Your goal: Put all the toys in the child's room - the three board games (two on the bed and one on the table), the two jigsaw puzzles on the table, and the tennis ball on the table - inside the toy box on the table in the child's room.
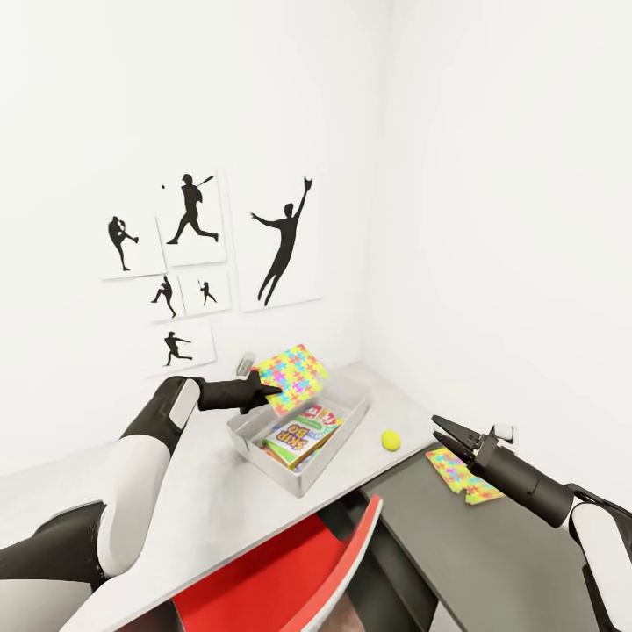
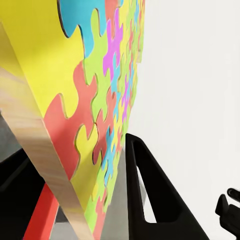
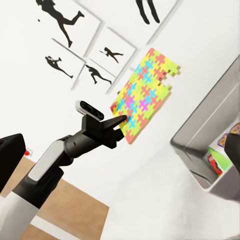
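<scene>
My left gripper (image 1: 270, 388) is shut on the lower edge of a multicoloured jigsaw puzzle (image 1: 298, 369), holding it tilted just above the back left of the toy box (image 1: 263, 463). The right wrist view shows that puzzle (image 3: 145, 92) held in mid air beside the grey toy box (image 3: 210, 135). In the left wrist view one finger (image 2: 150, 200) presses the puzzle's (image 2: 100, 95) face. Board games (image 1: 303, 436) lie inside the box. The tennis ball (image 1: 391, 439) rests on the table (image 1: 211, 478) right of the box. My right gripper (image 1: 445, 433) hangs open over a second jigsaw puzzle (image 1: 465, 478).
A red chair (image 1: 298, 570) stands tucked under the table's front edge. The second puzzle lies on the lower dark grey cabinet (image 1: 491, 553) at the right. Black baseball posters (image 1: 193, 254) hang on the white wall behind the table.
</scene>
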Motion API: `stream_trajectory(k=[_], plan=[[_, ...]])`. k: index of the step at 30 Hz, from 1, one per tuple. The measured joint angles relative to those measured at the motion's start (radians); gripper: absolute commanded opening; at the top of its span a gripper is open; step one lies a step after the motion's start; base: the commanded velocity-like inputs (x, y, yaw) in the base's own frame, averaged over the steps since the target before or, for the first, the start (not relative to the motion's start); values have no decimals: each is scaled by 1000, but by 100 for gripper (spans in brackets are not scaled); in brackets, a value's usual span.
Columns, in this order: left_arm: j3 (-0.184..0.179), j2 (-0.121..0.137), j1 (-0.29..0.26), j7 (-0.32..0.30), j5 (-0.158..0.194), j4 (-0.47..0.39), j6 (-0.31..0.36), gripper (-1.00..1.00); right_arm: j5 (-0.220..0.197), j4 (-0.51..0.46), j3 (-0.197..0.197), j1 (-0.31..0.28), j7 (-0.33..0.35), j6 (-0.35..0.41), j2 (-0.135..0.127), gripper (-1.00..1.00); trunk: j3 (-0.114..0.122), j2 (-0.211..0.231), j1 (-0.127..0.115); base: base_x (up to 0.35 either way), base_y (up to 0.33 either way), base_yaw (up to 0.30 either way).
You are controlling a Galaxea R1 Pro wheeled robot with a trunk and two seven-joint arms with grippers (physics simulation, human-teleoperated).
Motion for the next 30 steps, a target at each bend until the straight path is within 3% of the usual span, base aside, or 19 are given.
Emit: stream_trajectory(k=[18, 23, 30], plan=[[1, -1, 0, 0, -1, 3, -27, -100, 0, 0, 1, 1, 0, 1, 0, 100, 0, 0, 0, 1, -78, 0], [48, -3, 0, 1, -1, 4, -27, -100, 0, 0, 1, 0, 0, 1, 0, 100, 0, 0, 0, 93, 19, 0], [64, -4, 0, 1, -4, 4, -28, -100, 0, 1, 1, 0, 0, 1, 0, 100, 0, 0, 0, 182, 148, 0]])
